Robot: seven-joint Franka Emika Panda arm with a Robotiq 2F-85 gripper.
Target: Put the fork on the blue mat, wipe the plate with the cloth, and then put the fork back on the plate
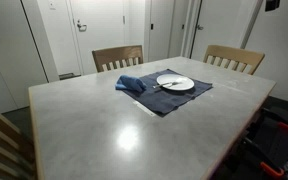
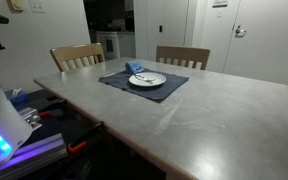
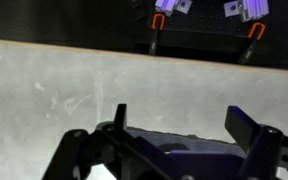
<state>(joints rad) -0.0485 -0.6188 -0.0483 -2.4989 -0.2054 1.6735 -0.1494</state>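
I held my hand (image 3: 179, 122) spread wide above the bare table, short of the blue mat. The plate (image 1: 175, 82) sat on the blue mat (image 1: 174, 103), the fork (image 1: 170, 85) lying across it and the cloth (image 1: 131, 84) just beside the plate.
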